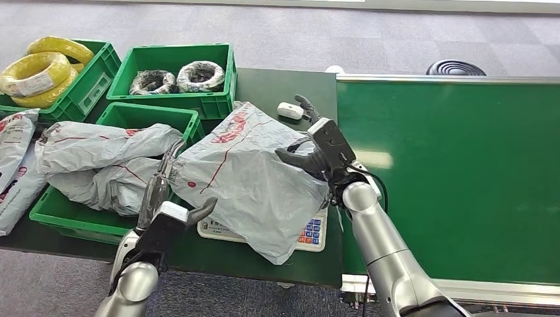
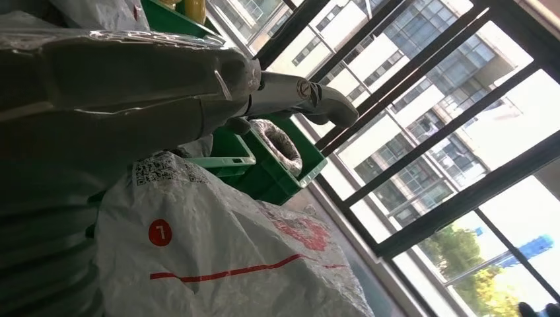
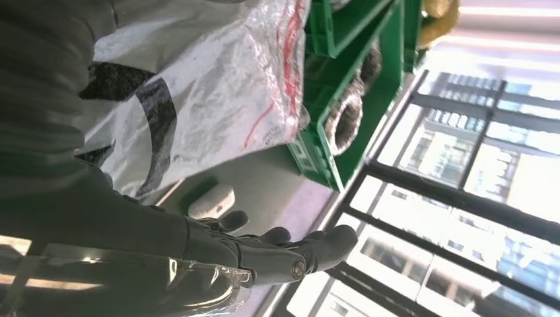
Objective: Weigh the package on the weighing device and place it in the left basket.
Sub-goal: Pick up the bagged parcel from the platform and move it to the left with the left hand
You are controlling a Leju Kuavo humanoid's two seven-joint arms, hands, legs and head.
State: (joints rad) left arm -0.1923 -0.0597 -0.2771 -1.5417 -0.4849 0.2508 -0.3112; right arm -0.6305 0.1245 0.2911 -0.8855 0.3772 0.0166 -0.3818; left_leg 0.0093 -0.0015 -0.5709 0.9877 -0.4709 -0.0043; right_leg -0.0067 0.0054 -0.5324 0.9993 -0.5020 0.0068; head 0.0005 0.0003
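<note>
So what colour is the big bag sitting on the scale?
The package is shiny grey with red lines and markings, clearest in the head view.

We see a grey package [image 1: 247, 173] with red lettering and lines, green baskets [image 1: 177, 71], yellow cable coils [image 1: 41, 69], a white scale [image 1: 312, 233] with blue and red keys, and a dark green desk [image 1: 277, 89].

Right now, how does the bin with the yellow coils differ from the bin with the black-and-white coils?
The yellow-coil bin sits at the far left, cut off by the frame; the black-and-white-coil bin sits right of it, fully visible. The first holds large, stacked yellow coils; the second holds two smaller wrapped coils side by side. Both are green plastic crates.
</note>
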